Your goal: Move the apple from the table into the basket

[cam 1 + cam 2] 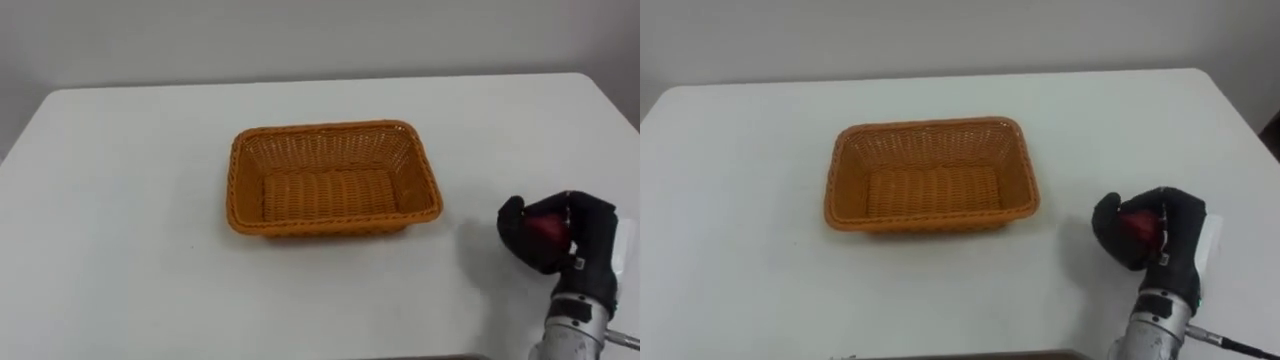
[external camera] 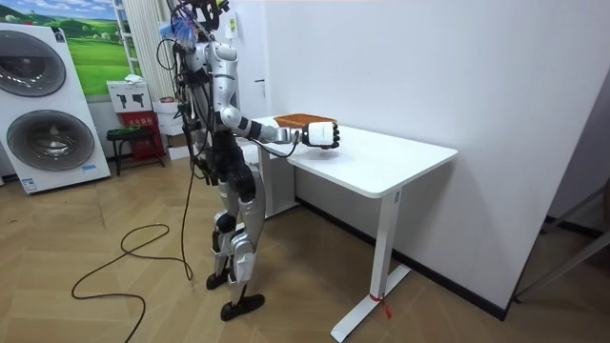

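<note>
My right hand [image 1: 588, 238] has a black, matt covering, with bare silvery metal at its base. The apple [image 1: 545, 228] it grips is red and slightly glossy. The basket [image 1: 330, 150] is woven wicker, ribbed and rough. The tabletop [image 1: 130, 220] is smooth, matt white. The floor [image 2: 114, 319] is wood-grain planking.

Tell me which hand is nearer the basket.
Right. The right hand holds the apple right of the basket, apart from it. Where the left hand is cannot be told.
</note>
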`<state>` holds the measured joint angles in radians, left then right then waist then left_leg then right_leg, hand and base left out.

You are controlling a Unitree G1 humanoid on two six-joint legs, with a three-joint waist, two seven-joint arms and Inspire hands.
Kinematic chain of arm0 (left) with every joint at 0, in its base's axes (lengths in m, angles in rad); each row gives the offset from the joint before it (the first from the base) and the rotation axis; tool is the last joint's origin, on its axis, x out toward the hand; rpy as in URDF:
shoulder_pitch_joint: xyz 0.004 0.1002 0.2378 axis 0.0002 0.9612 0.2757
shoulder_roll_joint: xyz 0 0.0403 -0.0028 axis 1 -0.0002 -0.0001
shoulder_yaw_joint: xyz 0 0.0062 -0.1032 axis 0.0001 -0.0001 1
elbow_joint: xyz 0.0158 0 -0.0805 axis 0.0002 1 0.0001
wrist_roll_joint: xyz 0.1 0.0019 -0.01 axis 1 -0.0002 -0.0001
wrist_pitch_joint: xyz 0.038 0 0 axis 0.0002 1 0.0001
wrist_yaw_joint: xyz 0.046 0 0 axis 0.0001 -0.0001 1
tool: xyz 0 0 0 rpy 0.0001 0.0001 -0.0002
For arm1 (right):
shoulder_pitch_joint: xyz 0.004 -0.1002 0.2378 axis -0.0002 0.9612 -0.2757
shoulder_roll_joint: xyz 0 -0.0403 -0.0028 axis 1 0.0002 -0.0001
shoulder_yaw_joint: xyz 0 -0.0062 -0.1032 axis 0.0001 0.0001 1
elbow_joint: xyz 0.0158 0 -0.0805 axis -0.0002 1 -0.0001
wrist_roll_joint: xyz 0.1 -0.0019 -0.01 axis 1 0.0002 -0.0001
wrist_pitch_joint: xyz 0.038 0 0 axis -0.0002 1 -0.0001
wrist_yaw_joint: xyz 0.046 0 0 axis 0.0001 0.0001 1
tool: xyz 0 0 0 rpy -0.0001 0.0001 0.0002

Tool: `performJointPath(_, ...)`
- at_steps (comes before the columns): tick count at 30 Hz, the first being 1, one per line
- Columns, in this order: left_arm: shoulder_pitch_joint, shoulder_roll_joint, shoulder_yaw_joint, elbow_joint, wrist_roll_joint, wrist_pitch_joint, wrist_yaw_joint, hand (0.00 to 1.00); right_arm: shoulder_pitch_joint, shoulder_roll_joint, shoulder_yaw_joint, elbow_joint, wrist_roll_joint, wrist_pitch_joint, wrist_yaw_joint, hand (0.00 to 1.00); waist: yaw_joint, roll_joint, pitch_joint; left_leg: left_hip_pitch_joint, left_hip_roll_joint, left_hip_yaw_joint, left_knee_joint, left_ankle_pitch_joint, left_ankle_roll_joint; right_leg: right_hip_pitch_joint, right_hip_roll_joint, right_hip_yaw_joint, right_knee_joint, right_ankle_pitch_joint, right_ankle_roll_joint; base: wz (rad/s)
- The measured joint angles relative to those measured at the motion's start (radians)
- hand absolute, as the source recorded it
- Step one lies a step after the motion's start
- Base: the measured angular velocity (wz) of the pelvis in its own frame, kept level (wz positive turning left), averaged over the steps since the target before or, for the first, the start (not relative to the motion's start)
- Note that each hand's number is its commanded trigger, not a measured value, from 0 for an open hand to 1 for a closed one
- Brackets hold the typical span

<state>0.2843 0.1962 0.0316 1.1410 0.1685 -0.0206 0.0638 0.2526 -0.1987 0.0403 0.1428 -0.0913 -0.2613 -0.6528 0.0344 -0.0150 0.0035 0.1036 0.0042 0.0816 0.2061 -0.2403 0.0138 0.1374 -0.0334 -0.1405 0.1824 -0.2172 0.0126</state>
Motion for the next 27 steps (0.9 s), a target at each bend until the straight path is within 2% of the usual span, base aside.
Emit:
performJointPath(7,-0.004,-0.006,-0.001,0.028,0.0,-0.002,-0.007,0.0,-0.021,-0.001,0.01,-0.127,0.0,0.001,0.035,1.0,0.003,-0.01,0.0026,-0.006,0.001,0.001,0.0,0.0,0.0,-0.016,0.0,0.0,0.001,0.0,0.0,0.0)
performJointPath(12,-0.01,-0.008,-0.005,0.027,0.0,-0.001,-0.009,0.0,-0.041,-0.001,0.021,-0.175,-0.001,0.002,0.046,1.0,0.01,-0.013,-0.0001,-0.008,0.0,0.0,0.0,0.0,0.0,-0.016,0.0,0.0,0.003,0.0,0.0,0.0)
performJointPath(17,-0.013,-0.011,-0.018,0.024,0.0,0.008,-0.027,0.0,-0.047,-0.004,0.043,-0.237,-0.002,0.004,0.073,1.0,0.021,-0.006,-0.002,-0.008,0.001,0.001,0.0,0.0,0.0,-0.022,0.0,0.002,0.003,0.0,0.0,0.0)
performJointPath(22,-0.018,-0.011,-0.039,0.027,-0.001,0.01,-0.035,0.0,-0.047,-0.023,0.106,-0.3,-0.033,0.022,0.142,1.0,0.029,-0.005,-0.0026,-0.014,0.001,0.001,0.001,0.0,0.0,-0.02,0.0,0.002,0.005,0.0,0.0,0.0)
performJointPath(23,-0.019,-0.011,-0.047,0.027,0.0,0.009,-0.038,0.0,-0.047,-0.026,0.122,-0.311,-0.038,0.022,0.159,0.51,0.032,-0.005,-0.0026,-0.015,0.001,-0.001,0.001,0.0,0.0,-0.018,0.0,0.002,0.004,0.0,0.0,0.0)
performJointPath(24,-0.019,-0.011,-0.048,0.027,-0.001,0.009,-0.039,0.0,-0.047,-0.029,0.131,-0.316,-0.038,0.022,0.166,0.35,0.033,-0.006,-0.0035,-0.018,0.001,-0.002,0.002,0.0,0.0,-0.018,0.0,0.001,0.004,0.0,0.0,0.04)
performJointPath(25,-0.022,-0.01,-0.048,0.026,0.0,0.009,-0.046,0.0,-0.047,-0.036,0.146,-0.323,-0.041,0.022,0.181,0.02,0.038,-0.009,-0.0057,-0.022,0.0,-0.002,0.002,0.0,0.0,-0.019,0.0,0.0,0.004,0.0,0.0,0.0)
performJointPath(27,-0.026,-0.01,-0.048,0.024,0.0,0.008,-0.056,0.0,-0.049,-0.042,0.166,-0.324,-0.059,0.023,0.21,0.0,0.051,-0.012,-0.0072,-0.024,0.0,-0.001,0.004,0.001,0.0,-0.02,0.0,0.0,0.003,0.0,0.0,0.02)
